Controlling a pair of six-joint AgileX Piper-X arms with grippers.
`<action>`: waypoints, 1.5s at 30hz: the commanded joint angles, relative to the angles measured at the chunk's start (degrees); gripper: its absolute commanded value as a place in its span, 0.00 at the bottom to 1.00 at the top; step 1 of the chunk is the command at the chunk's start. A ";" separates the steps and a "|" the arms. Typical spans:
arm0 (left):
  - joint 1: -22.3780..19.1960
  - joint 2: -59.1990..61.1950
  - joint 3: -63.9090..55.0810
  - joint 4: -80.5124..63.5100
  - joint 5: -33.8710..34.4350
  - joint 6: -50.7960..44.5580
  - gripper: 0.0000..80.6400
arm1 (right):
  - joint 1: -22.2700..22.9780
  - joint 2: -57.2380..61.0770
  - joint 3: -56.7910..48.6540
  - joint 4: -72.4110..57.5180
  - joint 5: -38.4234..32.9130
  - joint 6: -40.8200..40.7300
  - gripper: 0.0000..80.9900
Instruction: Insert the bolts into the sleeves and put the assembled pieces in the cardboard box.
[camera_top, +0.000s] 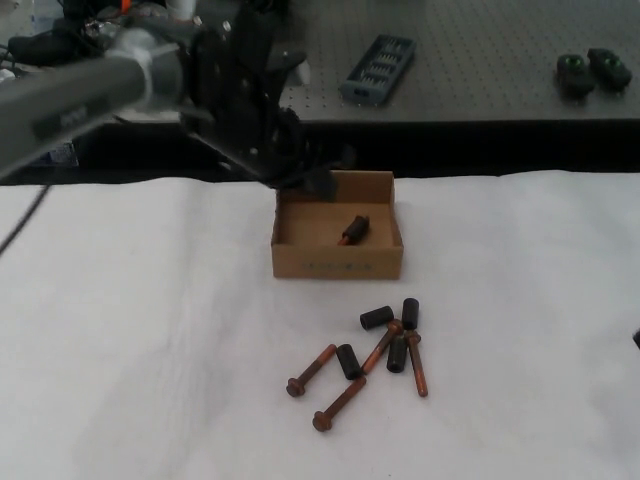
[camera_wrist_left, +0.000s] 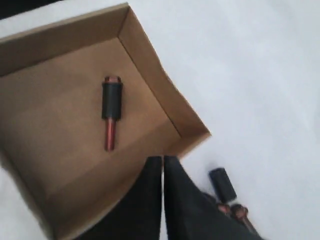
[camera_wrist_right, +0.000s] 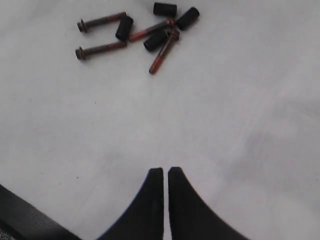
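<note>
While left tool (camera_wrist_left: 163, 159), pressed together, hangs at brown cardboard box (camera_wrist_left: 150, 65) rim, sleeved copper bolt (camera_wrist_left: 111, 102) lies inside; loose copper bolts (camera_top: 311, 370), black cylindrical sleeves (camera_top: 376, 317) cluster before box; right tool (camera_wrist_right: 165, 170), pressed together, over white surface (camera_wrist_right: 240, 115).

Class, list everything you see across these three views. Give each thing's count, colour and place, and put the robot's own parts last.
cardboard box: one, brown, open top, mid-cloth.
assembled piece: one, black sleeve on a copper-red bolt, lying on the box floor.
bolts: four, copper-red, loose on the cloth on the camera side of the box.
sleeves: four, black, loose among the bolts.
cloth: one, white, covering the bench.
table: one, dark, behind the cloth.
rack: one, blue-grey, on the table.
dark objects: two, blackish, at the table's right end; kind unclear.
left end effector: one, black, fingers shut, over the box's edge.
right end effector: one, black, fingers shut, over bare cloth.
</note>
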 joint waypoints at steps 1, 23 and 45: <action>0.46 -3.03 -0.30 11.60 -1.54 6.76 0.01 | -0.43 -0.39 -0.19 4.46 1.72 -0.44 0.03; 0.21 -50.83 57.72 1.15 4.74 3.36 0.01 | -0.30 -0.39 -0.19 5.06 1.26 1.30 0.03; 0.21 -56.92 59.68 -5.72 4.65 -0.34 0.01 | -0.30 18.14 -1.75 -12.60 -7.77 10.52 0.00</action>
